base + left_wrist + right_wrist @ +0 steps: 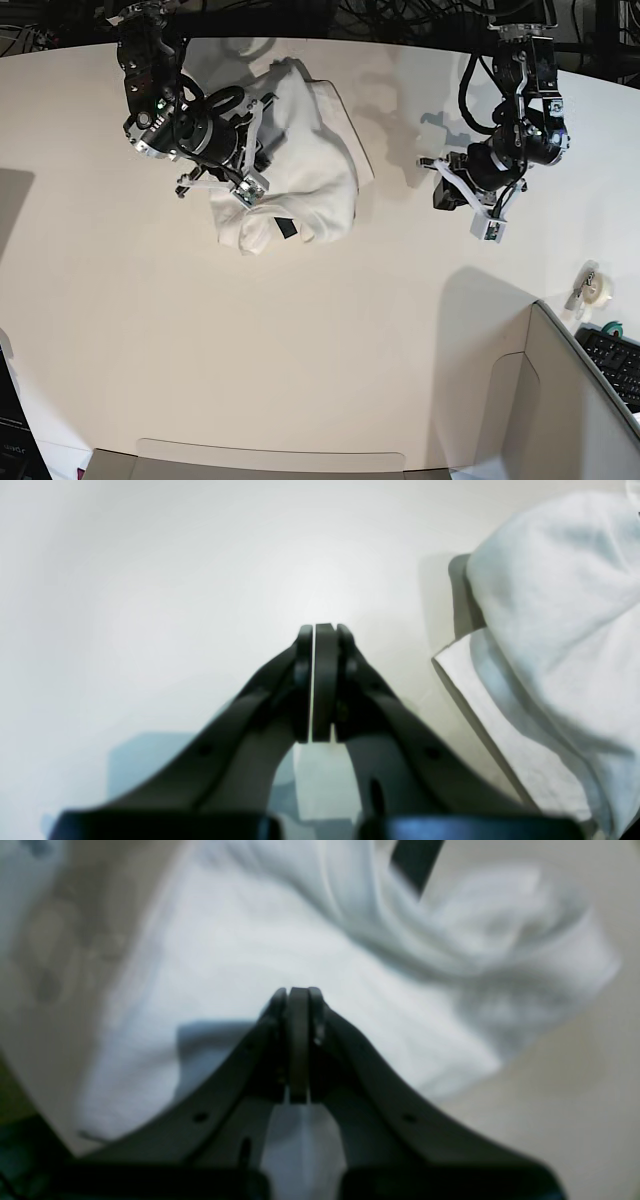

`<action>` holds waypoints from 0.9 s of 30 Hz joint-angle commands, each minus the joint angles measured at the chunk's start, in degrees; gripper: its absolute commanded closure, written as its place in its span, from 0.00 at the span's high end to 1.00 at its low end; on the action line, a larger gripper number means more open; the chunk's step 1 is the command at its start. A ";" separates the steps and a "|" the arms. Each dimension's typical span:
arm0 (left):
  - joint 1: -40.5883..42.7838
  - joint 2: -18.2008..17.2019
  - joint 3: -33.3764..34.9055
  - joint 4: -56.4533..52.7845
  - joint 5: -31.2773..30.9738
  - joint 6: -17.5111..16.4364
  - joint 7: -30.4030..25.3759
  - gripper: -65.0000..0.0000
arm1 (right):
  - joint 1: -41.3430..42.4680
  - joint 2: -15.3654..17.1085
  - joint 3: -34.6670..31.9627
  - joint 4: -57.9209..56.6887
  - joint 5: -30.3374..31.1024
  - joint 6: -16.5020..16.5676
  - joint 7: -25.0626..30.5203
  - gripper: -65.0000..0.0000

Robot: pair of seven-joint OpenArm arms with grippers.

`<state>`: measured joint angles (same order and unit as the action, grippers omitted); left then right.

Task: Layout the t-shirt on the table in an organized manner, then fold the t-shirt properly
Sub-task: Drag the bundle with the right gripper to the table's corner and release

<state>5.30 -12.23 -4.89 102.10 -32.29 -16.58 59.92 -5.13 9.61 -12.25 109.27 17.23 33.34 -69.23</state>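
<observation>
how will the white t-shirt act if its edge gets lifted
The t-shirt lies bunched in soft folds, so it will likely droop and unfold rather than hold shape. It looks thin, probably light. On the smooth table the rest may drag along.

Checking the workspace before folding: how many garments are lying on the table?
1: a t-shirt, bunched near the table's far edge under the right gripper. Its folds may hide something.

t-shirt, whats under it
Only the table shows around the crumpled white t-shirt. Whatever lies directly beneath is covered by bunched fabric, and its print faces away or is folded in. The right tool hovers over it, shut.
</observation>
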 commanded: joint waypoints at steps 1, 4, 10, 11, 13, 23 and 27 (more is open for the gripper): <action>-0.16 -0.47 -0.17 0.97 -0.81 -0.26 -0.89 0.00 | 0.77 -0.16 -0.54 -0.04 0.83 0.28 1.23 0.00; 0.11 -0.47 -0.17 0.97 -0.81 -0.26 -0.89 0.00 | 1.39 -0.86 -0.98 -4.44 0.83 0.20 1.23 0.00; 1.25 -0.47 -0.17 0.97 -0.81 -0.26 -0.89 0.00 | 1.74 0.90 -0.72 -15.69 -2.86 0.20 6.33 0.00; 1.25 -0.47 -0.17 0.97 -0.81 -0.26 -0.89 0.00 | 1.57 1.60 -0.63 -16.04 -4.18 0.11 6.77 0.00; 1.34 -0.47 -0.17 0.97 -0.81 -0.26 -0.89 0.00 | 1.39 3.01 -0.45 -16.22 -6.46 0.11 6.95 0.00; 1.42 -0.21 -0.17 0.97 -0.81 -0.26 -0.89 0.00 | -0.54 14.26 8.34 -16.48 -13.06 0.37 7.03 0.00; 1.42 -0.12 -0.17 0.97 -0.98 -0.26 -0.89 0.00 | -1.86 19.62 14.05 -16.57 -13.06 0.46 7.12 0.00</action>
<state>7.33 -12.01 -4.89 102.10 -32.51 -16.53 59.99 -5.30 28.60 1.89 94.11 6.94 33.39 -55.70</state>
